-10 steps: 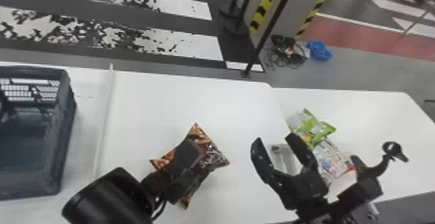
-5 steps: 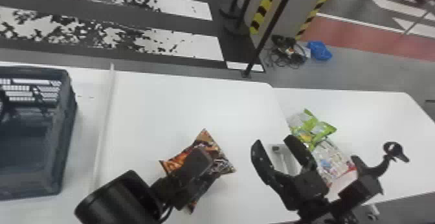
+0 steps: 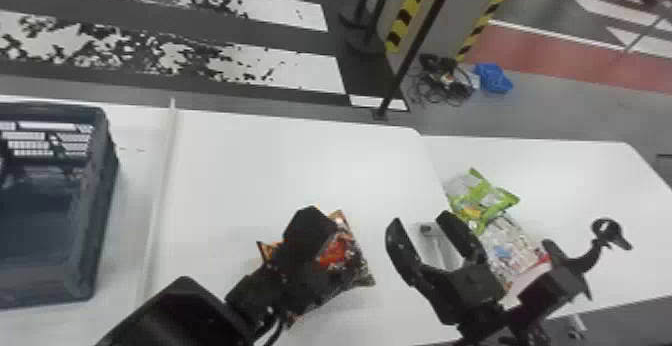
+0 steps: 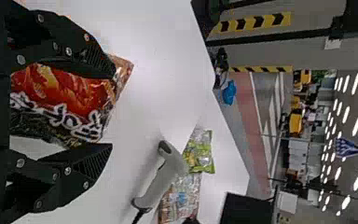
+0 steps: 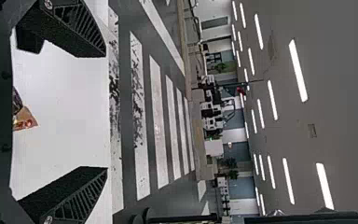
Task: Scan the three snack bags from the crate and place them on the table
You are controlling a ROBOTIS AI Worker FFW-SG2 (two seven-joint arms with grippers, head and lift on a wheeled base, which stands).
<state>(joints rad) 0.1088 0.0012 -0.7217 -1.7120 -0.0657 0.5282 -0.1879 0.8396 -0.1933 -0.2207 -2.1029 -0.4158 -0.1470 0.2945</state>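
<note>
Orange snack bag (image 3: 345, 255): is being released from the left gripper (image 3: 309, 227), at lower centre
Left fingers: are being opened and lifted away from the bag
Right gripper (image 3: 417, 220): is being held open, lower right
Green snack bag (image 3: 482, 202): is being left at right

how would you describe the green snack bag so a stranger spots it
Find the white table on the robot's right. At its left side two snack bags lie together; the green snack bag is the one farther from the robot. Bright green ends set it apart from the paler bag.
</note>
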